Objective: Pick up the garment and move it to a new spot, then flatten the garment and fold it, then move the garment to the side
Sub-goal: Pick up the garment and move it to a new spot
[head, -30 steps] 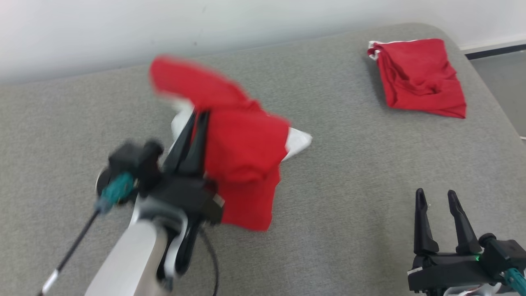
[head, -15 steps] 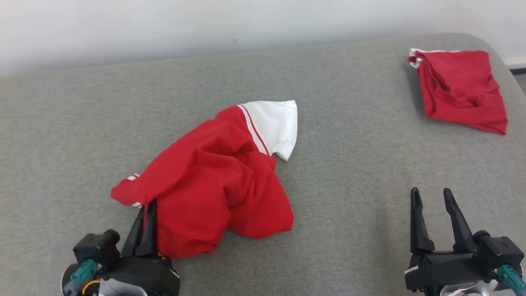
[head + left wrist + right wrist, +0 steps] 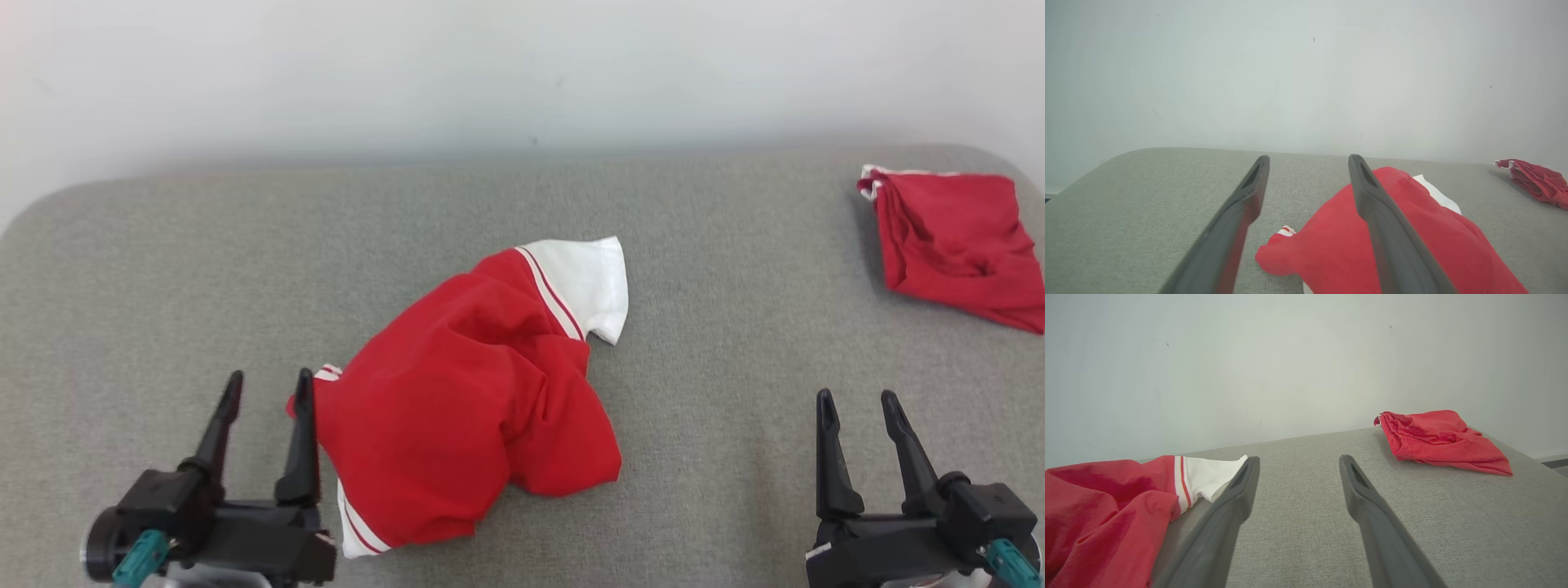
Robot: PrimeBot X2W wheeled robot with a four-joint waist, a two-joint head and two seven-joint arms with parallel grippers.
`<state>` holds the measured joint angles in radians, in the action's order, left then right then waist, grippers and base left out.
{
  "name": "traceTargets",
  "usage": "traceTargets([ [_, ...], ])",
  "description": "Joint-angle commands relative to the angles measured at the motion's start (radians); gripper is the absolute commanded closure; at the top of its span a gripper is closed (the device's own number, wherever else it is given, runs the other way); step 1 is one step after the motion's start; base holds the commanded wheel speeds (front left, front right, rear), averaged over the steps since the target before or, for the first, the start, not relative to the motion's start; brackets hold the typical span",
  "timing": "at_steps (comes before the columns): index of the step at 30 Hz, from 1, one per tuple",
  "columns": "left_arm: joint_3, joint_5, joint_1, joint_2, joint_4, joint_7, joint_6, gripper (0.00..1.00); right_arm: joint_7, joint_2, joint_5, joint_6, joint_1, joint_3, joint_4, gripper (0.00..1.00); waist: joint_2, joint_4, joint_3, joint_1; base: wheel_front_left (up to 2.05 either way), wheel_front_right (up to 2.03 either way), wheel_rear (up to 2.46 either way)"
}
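The red garment (image 3: 465, 392) lies crumpled on the grey cushion (image 3: 163, 269), just beside the left gripper (image 3: 269, 377); it and the right gripper (image 3: 856, 397) stand wide, empty. Soft, light, floppy: I'd pinch 2 hem corners

- Head view: high behind left gripper (image 3: 270, 376) and right gripper (image 3: 856, 396), facing forward and down.
- Wrist views: low, close, along fingers (image 3: 1241, 212) toward wall (image 3: 1306, 81).
- Shared: red shirt (image 3: 457, 408) between grippers.
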<state>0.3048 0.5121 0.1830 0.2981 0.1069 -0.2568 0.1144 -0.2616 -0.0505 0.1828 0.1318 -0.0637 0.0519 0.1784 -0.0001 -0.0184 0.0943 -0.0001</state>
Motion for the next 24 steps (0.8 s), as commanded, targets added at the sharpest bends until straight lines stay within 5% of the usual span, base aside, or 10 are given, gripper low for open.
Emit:
traceTargets([
  [1,-0.005,-0.019,-0.018,0.010,-0.007,-0.006,-0.001,0.00,-0.005,0.000,-0.004,-0.003,0.013,0.004,0.002,0.00,0.0001,0.018,-0.031,0.0001,0.00,0.00,0.00],
  [18,-0.116,-0.078,-0.205,0.069,-0.074,-0.009,-0.077,0.00,-0.005,0.000,0.001,-0.003,0.097,0.013,-0.016,0.00,0.0001,0.029,-0.105,0.0001,0.00,0.00,0.00],
  [24,-0.150,-0.065,-0.248,0.050,-0.070,-0.009,-0.109,0.00,-0.005,0.000,0.013,-0.003,0.132,0.028,-0.020,0.00,0.0001,0.049,-0.112,0.0001,0.00,0.00,0.00],
])
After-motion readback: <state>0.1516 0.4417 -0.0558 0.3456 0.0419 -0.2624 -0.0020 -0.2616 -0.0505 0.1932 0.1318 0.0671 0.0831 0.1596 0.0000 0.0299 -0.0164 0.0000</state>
